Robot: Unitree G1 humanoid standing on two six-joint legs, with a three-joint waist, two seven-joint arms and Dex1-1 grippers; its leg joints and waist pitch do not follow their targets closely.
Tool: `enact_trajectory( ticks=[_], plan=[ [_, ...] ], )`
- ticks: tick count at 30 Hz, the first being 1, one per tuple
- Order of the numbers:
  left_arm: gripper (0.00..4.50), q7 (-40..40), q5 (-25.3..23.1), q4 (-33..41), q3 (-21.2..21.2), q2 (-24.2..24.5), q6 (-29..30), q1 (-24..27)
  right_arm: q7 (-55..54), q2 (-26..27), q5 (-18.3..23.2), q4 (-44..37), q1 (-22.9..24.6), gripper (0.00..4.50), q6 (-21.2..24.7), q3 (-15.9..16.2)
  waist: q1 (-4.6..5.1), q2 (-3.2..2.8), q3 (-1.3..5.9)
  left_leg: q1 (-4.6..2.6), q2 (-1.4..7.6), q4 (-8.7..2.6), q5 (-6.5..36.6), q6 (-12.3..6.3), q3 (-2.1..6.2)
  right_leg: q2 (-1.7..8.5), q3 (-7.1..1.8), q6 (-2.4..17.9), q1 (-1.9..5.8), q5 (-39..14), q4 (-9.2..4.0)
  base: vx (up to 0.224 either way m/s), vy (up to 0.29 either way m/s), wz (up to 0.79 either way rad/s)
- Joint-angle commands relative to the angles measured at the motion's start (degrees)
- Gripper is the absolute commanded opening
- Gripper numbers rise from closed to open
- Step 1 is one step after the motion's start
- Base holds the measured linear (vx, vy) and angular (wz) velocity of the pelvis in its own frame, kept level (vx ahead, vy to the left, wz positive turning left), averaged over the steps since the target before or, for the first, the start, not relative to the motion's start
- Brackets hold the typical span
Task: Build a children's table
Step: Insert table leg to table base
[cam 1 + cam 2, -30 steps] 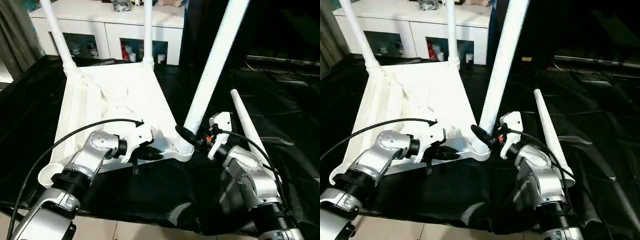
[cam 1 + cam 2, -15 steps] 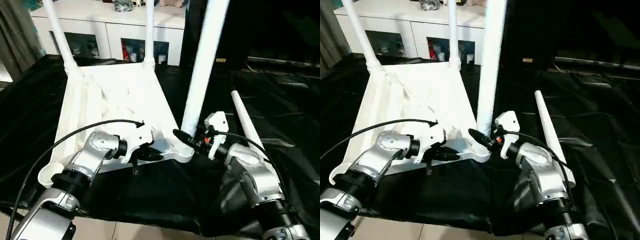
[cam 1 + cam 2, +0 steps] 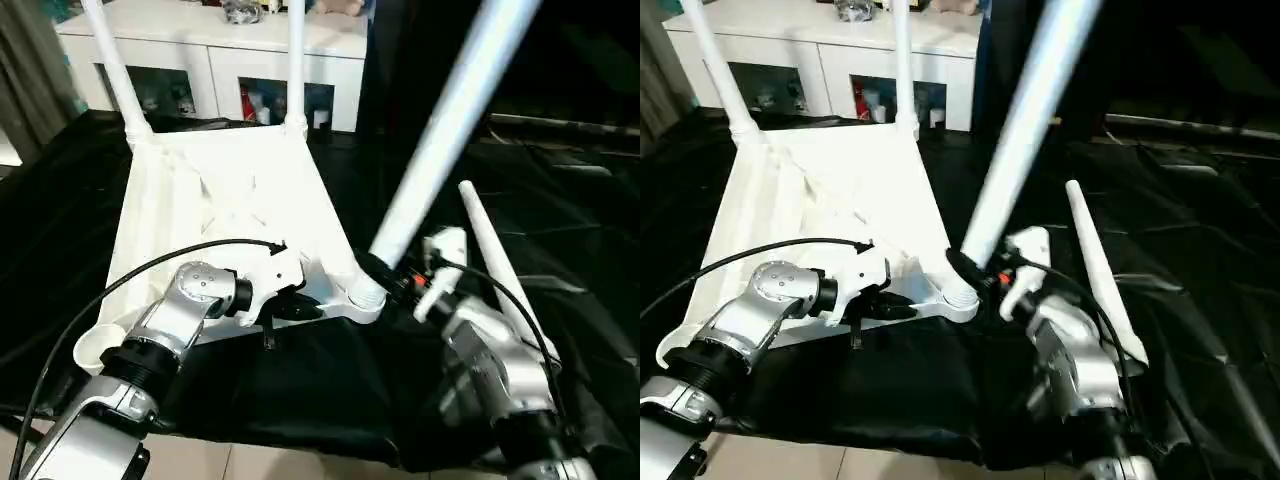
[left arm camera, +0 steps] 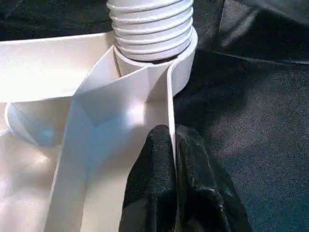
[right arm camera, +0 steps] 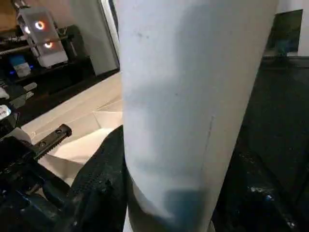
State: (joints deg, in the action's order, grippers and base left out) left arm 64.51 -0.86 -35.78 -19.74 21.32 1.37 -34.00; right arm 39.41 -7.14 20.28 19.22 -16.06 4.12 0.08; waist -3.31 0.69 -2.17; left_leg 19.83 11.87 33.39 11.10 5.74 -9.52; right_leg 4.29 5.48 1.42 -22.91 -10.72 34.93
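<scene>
Left wrist: tool (image 4: 174, 145) astride tabletop (image 3: 230, 190) rim

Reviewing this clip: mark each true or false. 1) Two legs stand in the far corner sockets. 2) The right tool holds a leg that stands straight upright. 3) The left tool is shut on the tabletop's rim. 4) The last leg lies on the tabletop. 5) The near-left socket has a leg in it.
1) Two legs stand in the far sockets of the tabletop. True.
2) False: the held leg in the right tool leans to the right.
3) True: the left tool is shut on the rim.
4) False: the spare leg lies on the black cloth.
5) False: the near-left socket holds nothing.
</scene>
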Motion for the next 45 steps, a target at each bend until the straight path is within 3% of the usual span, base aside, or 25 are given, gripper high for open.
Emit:
enact_trajectory(
  ticks=[1, 5, 8, 9, 11, 12, 13, 16, 19, 20, 27, 29, 32, 33, 35, 42, 45],
  plan=[
    [0.0, -0.5, -1.6, -0.6, 0.1, 1.5, 0.5, -0.1, -0.3, -1.1, -3.6, 2.0, 3.0, 1.88, 0.8, 2.1, -0.12, -0.82, 2.6, 0.14, 1.27, -4.47, 16.3, -1.32, 0.38, 3.96, -3.19, 6.3, 2.54, -22.9, -6.11, 0.0, 0.0, 0.0],
    [0.0, 0.0, -1.6, -0.1, -0.2, 1.7, 0.8, 0.2, 0.2, -1.4, -5.5, 0.5, 4.8, 1.88, -0.1, 4.5, -0.23, -0.56, 2.6, 0.14, 1.2, -4.49, 15.5, -1.52, 0.27, 3.95, -3.21, 6.5, 2.7, -22.4, -5.97, 0.0, 0.0, 0.0],
    [0.0, 1.1, -1.7, 0.1, -0.6, 2.1, 1.0, 0.2, 0.8, -2.0, -7.0, 0.8, 4.1, 1.88, -0.1, 6.2, -0.2, -0.7, 2.56, 0.2, 1.27, -4.59, 15.3, -1.51, 0.33, 3.97, -3.21, 6.4, 2.7, -22.9, -6.02, 0.0, 0.0, 0.0],
    [0.0, 1.2, -1.8, 0.2, -0.8, 2.2, 1.0, 0.3, 1.2, -2.4, -7.5, 1.0, 3.6, 1.88, 0.3, 6.8, -0.09, -0.31, 2.51, 0.25, 1.29, -4.6, 15.5, -1.53, 0.3, 3.94, -3.21, 6.3, 2.7, -23.1, -6.06, 0.0, 0.0, 0.0],
    [0.0, 1.5, -2.3, 0.6, -1.3, 2.4, 0.9, 0.5, 2.2, -2.9, -7.9, 1.3, 2.7, 1.88, 0.8, 7.8, -0.05, -0.36, 2.41, 0.26, 1.29, -4.66, 15.7, -1.49, 0.37, 3.96, -3.18, 6.1, 2.71, -23.9, -5.97, 0.0, 0.0, 0.0],
    [0.0, 1.6, -2.7, 0.8, -1.6, 2.6, 0.7, 0.8, 2.9, -3.3, -8.2, 2.0, 1.4, 1.88, 1.8, 8.4, 0.12, 0.01, 2.31, 0.15, 1.27, -4.64, 16.4, -1.56, 0.29, 3.93, -3.18, 5.7, 2.55, -25.4, -6.24, 0.0, 0.0, 0.0],
    [0.0, 1.5, -2.8, 0.9, -1.7, 2.7, 0.6, 0.9, 3.3, -3.6, -8.6, 2.4, 0.9, 1.88, 2.0, 8.8, 0.06, -0.24, 2.32, 0.02, 1.21, -4.58, 16.8, -1.55, 0.31, 4.08, -3.23, 5.4, 2.48, -26.7, -6.35, 0.0, 0.0, 0.0],
    [0.0, 1.4, -3.0, 1.3, -1.8, 2.7, 0.6, 1.2, 4.9, -4.4, -9.5, 3.7, -0.3, 1.88, 2.5, 10.0, 0.11, 0.32, 2.25, 0.02, 1.21, -4.61, 17.0, -1.63, 0.34, 4.12, -3.19, 4.5, 2.38, -28.8, -6.58, 0.0, 0.0, 0.0],
    [0.0, 1.2, -3.0, 1.2, -1.7, 2.7, 0.4, 1.1, 6.6, -5.0, -9.6, 4.6, -0.8, 1.88, 2.6, 10.8, 0.14, 0.3, 2.33, -0.03, 1.33, -4.71, 17.0, -1.6, 0.4, 4.05, -3.24, 4.4, 2.33, -28.0, -6.53, 0.0, 0.0, 0.0],
    [0.0, 1.1, -3.0, 1.2, -1.7, 2.7, 0.4, 1.0, 7.2, -5.1, -9.3, 4.8, -0.7, 1.88, 2.6, 10.8, 0.15, 0.8, 2.33, 0.04, 1.31, -4.71, 17.0, -1.68, 0.38, 4.06, -3.21, 4.4, 2.35, -28.1, -6.49, 0.0, 0.0, 0.0],
    [0.0, 4.3, -1.3, 2.0, -1.7, 3.3, -1.7, 1.5, 11.6, -6.3, -8.0, 6.8, 0.0, 1.88, 1.2, 10.7, -0.06, 0.51, 2.56, -0.01, 1.5, -4.8, 16.9, -1.79, 0.4, 4.12, -3.32, 5.2, 2.36, -25.6, -6.29, 0.0, 0.0, 0.0],
    [0.0, 7.7, -0.1, 3.1, -2.0, 3.9, -2.3, 1.8, 13.7, -6.7, -7.7, 8.3, -0.5, 1.88, 0.2, 10.6, -0.08, 0.14, 2.66, -0.02, 1.57, -4.85, 17.0, -1.66, 0.44, 4.15, -3.34, 6.2, 2.44, -23.6, -6.0, 0.0, 0.0, 0.0],
    [0.0, 11.2, 0.8, 4.0, -2.5, 4.6, -2.4, 1.9, 15.8, -7.4, -8.0, 9.5, -1.0, 1.88, -0.9, 10.9, 0.12, 0.1, 2.73, -0.11, 1.73, -4.91, 17.3, -1.44, 0.36, 3.93, -3.39, 8.1, 2.52, -19.7, -5.6, 0.0, 0.0, 0.0],
    [0.0, 12.4, 1.0, 4.0, -2.8, 4.8, -2.5, 1.8, 16.5, -7.6, -8.0, 9.6, -1.0, 1.88, -1.1, 11.0, 0.22, -0.23, 2.66, -0.17, 1.7, -4.96, 17.5, -1.25, 0.32, 3.79, -3.43, 9.0, 2.62, -17.8, -5.41, 0.0, 0.0, 0.0],
    [0.0, 14.4, 1.3, 3.8, -3.1, 5.3, -2.6, 1.5, 17.4, -7.8, -8.0, 9.7, -1.1, 1.88, -1.4, 11.0, 0.2, -0.2, 2.77, -0.23, 1.63, -4.85, 17.1, -1.2, 0.22, 3.88, -3.52, 9.6, 2.8, -16.5, -5.31, 0.0, 0.0, 0.0],
    [0.0, 16.5, 1.9, 3.7, -3.2, 5.7, -2.6, 1.1, 19.0, -8.4, -8.5, 10.2, -0.7, 1.87, -2.6, 11.3, 0.11, -0.14, 2.78, -0.36, 1.51, -4.86, 15.8, -1.5, 0.12, 3.91, -3.52, 9.6, 3.19, -16.6, -5.35, 0.0, 0.0, 0.0],
    [0.0, 13.5, 0.8, 2.2, -2.3, 5.2, -2.7, 0.4, 16.8, -7.8, -9.3, 12.8, -1.2, 1.87, -3.6, 10.7, 0.1, -0.35, 2.72, -0.43, 1.58, -4.96, 16.0, -1.31, 0.16, 3.81, -3.45, 10.1, 3.15, -16.0, -5.31, 0.0, 0.0, 0.0]
  ],
)
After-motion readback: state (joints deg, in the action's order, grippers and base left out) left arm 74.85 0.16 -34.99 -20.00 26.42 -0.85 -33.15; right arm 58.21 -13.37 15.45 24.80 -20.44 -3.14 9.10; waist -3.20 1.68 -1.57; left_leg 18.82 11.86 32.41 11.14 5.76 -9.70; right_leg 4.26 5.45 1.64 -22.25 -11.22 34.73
